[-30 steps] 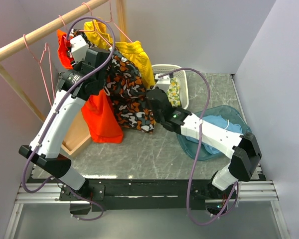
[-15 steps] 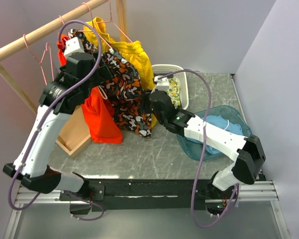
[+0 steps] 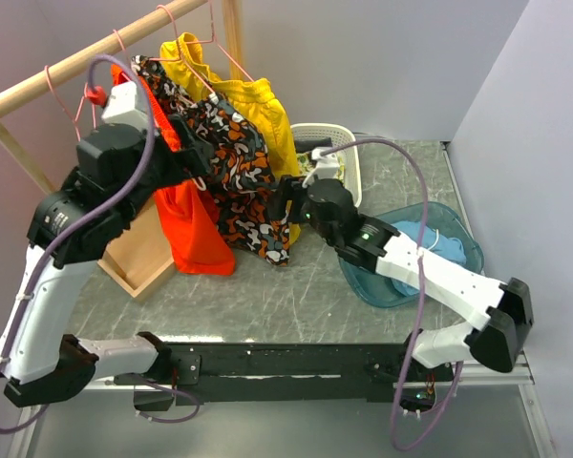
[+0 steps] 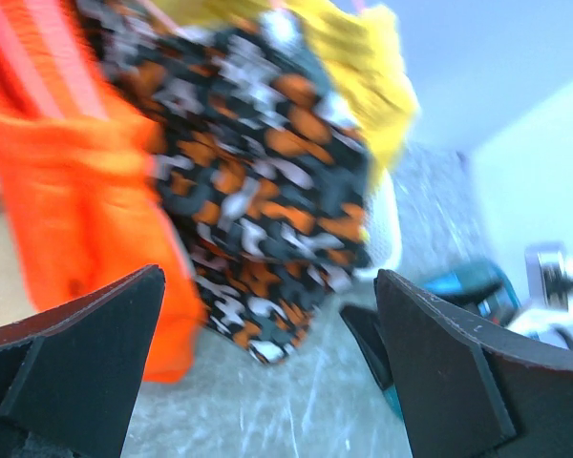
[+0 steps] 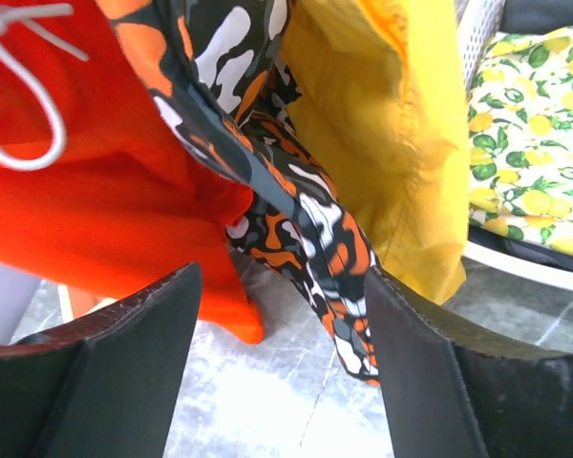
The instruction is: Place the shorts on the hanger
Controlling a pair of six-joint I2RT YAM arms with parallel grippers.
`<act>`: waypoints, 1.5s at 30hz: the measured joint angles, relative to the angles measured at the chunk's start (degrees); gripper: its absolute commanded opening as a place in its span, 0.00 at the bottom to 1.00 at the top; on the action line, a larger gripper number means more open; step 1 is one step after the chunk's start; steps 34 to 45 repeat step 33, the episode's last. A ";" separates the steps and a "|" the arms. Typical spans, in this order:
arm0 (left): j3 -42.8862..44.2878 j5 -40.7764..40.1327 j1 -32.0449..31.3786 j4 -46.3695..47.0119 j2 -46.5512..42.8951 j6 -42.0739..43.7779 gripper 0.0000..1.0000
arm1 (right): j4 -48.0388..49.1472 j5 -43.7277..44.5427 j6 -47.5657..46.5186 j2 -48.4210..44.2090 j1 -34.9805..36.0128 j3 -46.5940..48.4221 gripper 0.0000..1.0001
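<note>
Top external view, far left: the hanger [image 3: 62, 100] hooks over the wooden rail [image 3: 95, 52] and is mostly hidden behind the left arm. Left tool [image 4: 267, 363] is spread wide and empty, facing the hung clothes.

The shorts [image 3: 193, 234] hang just right of that arm, touching the camouflage shorts [image 3: 244, 181], with the hem just right of the wooden tray [image 3: 138, 262]. Whether the waist truly sits on the wire is hidden.

Risk: the left arm is crowded against the waist, so any move may drag the fabric or tip the hanger off the rail.

Further right, right tool [image 5: 277, 363] also gapes, holding nothing, beside the lower part of the garments.

Risk: the drawstring [image 5: 19, 168] loops close by. A finger could snag it, or a closing grip could catch camouflage cloth instead.
</note>
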 measured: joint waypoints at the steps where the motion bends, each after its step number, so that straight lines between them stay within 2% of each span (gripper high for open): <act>1: 0.00 -0.39 -1.75 0.00 0.00 0.11 0.96 | 0.02 0.02 0.09 -1.09 0.07 -0.66 0.81; 5: -0.26 -4.28 -11.91 0.26 2.01 0.35 0.96 | -0.83 0.74 1.14 -7.19 0.09 -4.00 0.92; 8: -4.83 -5.88 -17.09 2.84 2.75 0.00 0.97 | -0.87 2.60 2.64 -12.50 0.11 -6.95 1.00; 11: -13.11 -6.95 -20.59 6.01 2.60 -0.74 0.96 | -1.22 5.57 5.01 -19.19 0.20 -11.82 1.00; 14: -25.73 -7.28 -23.50 12.04 1.86 -2.64 0.96 | -1.81 8.26 8.02 -25.22 0.20 -17.40 1.00; 19: -43.01 -7.04 -26.84 19.76 0.28 -5.77 0.96 | -5.07 9.62 13.07 -30.08 0.20 -23.87 1.00; 24: -52.78 -8.39 -29.40 25.70 -0.50 -9.40 0.96 | -8.24 9.64 17.38 -32.04 0.20 -29.16 1.00; 33: -61.02 -7.34 -29.46 34.67 -6.32 -10.54 0.96 | -12.55 10.05 21.46 -32.09 0.20 -30.42 1.00; 45: -61.02 -7.34 -29.46 34.67 -6.32 -10.54 0.96 | -12.55 10.05 21.46 -32.09 0.20 -30.42 1.00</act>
